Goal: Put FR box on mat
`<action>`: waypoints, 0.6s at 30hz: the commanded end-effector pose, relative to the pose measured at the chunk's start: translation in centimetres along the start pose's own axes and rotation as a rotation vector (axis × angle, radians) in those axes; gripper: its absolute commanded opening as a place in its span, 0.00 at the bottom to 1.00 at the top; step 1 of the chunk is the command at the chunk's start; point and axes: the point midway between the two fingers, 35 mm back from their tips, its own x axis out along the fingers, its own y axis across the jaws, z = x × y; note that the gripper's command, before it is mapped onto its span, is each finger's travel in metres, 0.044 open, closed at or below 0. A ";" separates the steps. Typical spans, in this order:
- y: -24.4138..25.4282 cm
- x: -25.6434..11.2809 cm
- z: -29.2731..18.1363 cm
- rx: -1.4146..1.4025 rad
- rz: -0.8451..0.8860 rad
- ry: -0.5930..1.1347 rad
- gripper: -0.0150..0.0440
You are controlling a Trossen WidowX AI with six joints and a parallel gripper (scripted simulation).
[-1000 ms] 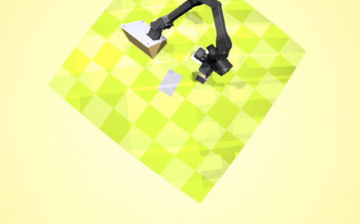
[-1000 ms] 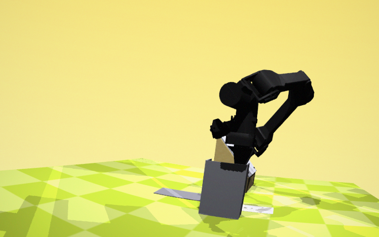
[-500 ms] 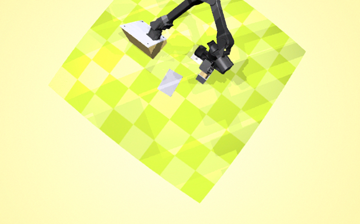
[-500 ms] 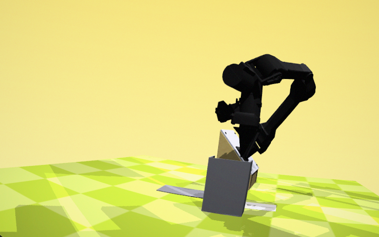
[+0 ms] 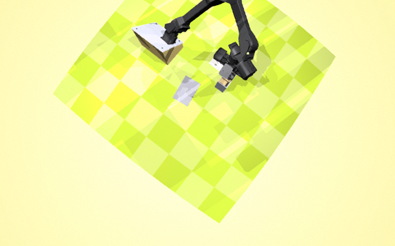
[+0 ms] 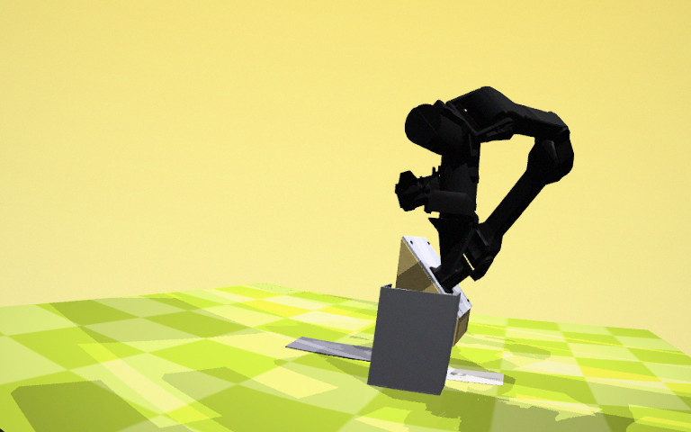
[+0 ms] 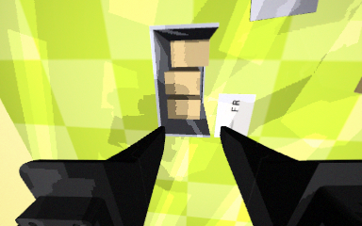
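Note:
The grey bin [image 5: 220, 87] [image 6: 412, 341] [image 7: 186, 127] stands upright. In the wrist view it holds three tan boxes: a far box [image 7: 189, 53], a middle box [image 7: 182, 83] and a near box [image 7: 184, 109]. The far one's top reaches over the line of the right wall. Their printed sides are hidden. My gripper [image 7: 192, 131] is open and empty, above the bin's near end; its fingertips show no contact with a box. The grey mat [image 5: 186, 90] [image 6: 331, 348] [image 7: 285, 7] lies flat with nothing on it.
A white card [image 5: 212, 62] [image 6: 476, 378] [image 7: 228, 115] marked FR lies flat beside the bin. My arm's base stands on a white plate [image 5: 149, 32] [image 6: 418, 247] atop a tan wedge [image 5: 174, 55] [image 6: 411, 272], on the bin's mat side.

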 end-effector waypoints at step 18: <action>0.3 0.6 2.3 -0.305 0.144 -0.047 0.25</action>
